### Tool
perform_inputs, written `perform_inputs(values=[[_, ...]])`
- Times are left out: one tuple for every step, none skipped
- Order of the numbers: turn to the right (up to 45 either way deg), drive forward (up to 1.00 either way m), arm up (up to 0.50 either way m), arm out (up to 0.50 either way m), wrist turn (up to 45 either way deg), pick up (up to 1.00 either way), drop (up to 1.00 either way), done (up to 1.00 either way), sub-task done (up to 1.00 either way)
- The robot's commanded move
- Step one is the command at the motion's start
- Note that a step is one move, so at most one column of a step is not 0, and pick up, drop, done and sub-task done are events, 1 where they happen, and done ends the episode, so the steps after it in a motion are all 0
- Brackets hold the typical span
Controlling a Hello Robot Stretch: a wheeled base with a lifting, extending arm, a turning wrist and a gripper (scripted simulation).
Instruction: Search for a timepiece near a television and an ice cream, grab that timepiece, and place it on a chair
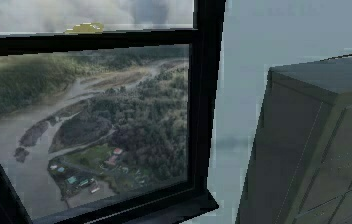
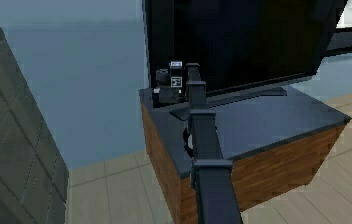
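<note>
Claw [image 2: 163, 84] at stand [image 2: 284, 118] corner beside television [image 2: 244, 45]; cannot tell whether holding anything.

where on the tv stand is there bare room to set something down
Bare: the stand top between the television base and the front edge, right of the arm. Crowded: its left corner, around the gripper.

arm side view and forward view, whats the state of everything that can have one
television: screen dark, upright on the stand
stand: level, bearing the television
arm: stretched out toward the stand
fingers: seen by the television's lower corner, cannot tell whether they hold anything
window: pane whole, no gap seen at the frame
cabinet: front flush, nothing pulled out
</note>
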Motion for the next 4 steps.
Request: perform_inputs(values=[[0.0, 0.00, 0.00, 0.00, 33.0, 0.00, 0.00, 0.00, 0.00], [0.0, 0.00, -0.30, 0.00, 0.0, 0.00, 0.00, 0.00, 0.00], [0.0, 0.00, 0.00, 0.00, 0.0, 1.00, 0.00, 0.00, 0.00], [0.0, 0.00, 0.10, 0.00, 0.0, 0.00, 0.00, 0.00, 0.00]])
